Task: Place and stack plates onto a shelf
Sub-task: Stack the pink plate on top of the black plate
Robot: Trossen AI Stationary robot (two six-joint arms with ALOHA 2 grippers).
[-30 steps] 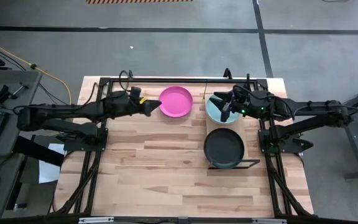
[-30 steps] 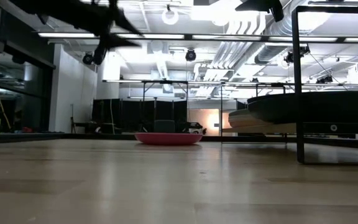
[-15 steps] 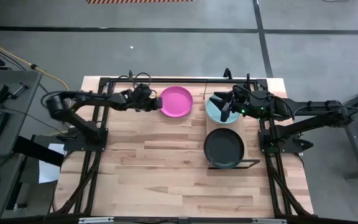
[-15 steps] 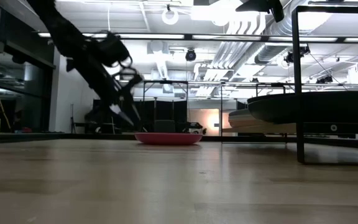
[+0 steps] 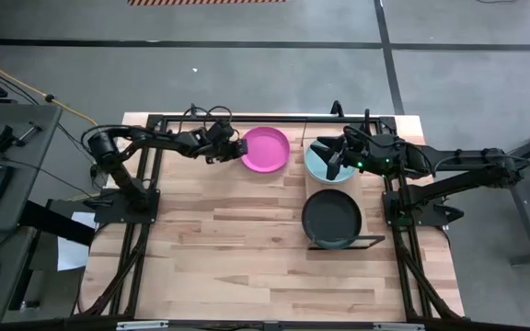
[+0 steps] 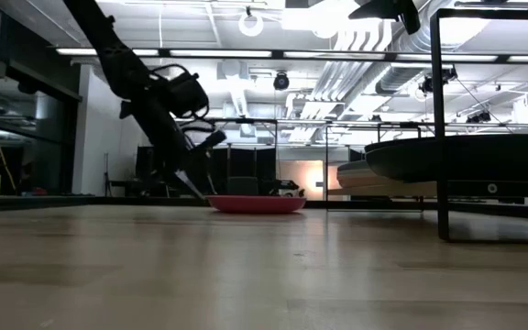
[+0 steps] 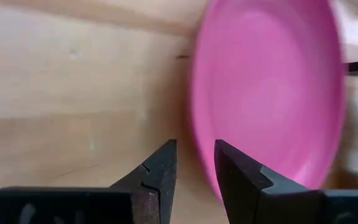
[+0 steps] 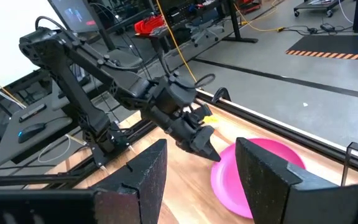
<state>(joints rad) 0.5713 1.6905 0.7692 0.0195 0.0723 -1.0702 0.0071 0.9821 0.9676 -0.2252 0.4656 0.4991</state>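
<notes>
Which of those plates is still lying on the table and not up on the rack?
The pink plate. It sits alone on the tabletop with the left end effector at its rim, while the black plate and the light teal plate rest on the shelf.

Left tool (image 5: 238,147) low, fingers slightly parted; right tool (image 5: 329,156) open.

table (image 5: 247,248): pink plate (image 5: 265,149) | shelf (image 5: 370,241): black plate (image 5: 331,216), teal plate (image 5: 316,164)
</notes>
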